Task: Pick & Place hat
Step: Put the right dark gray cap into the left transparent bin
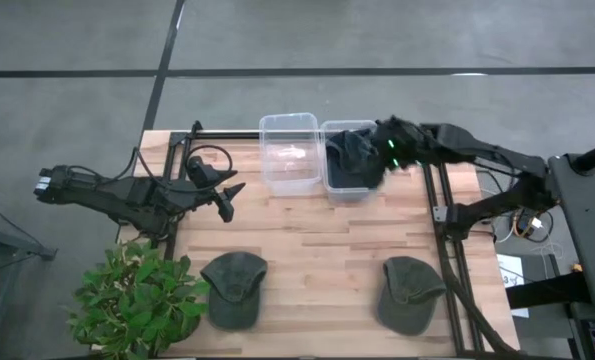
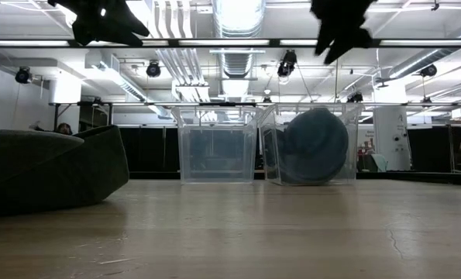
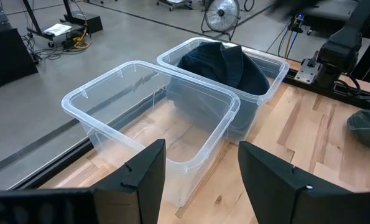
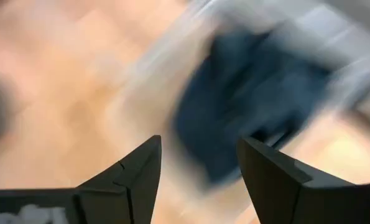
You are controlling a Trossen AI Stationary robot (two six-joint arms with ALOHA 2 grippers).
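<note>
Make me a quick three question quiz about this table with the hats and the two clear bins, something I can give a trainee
1. True or false: both clear bins hold a hat.
2. How many hats lie on the table outside the bins?
3. Which tool is beside the filled bin: A left, B right?

Key:
1. False. The dark hat is in the right bin; the left bin is empty.
2. Two: one green hat near the plant, another green hat farther right.
3. B. The right tool, open; the left tool waits open.
</note>
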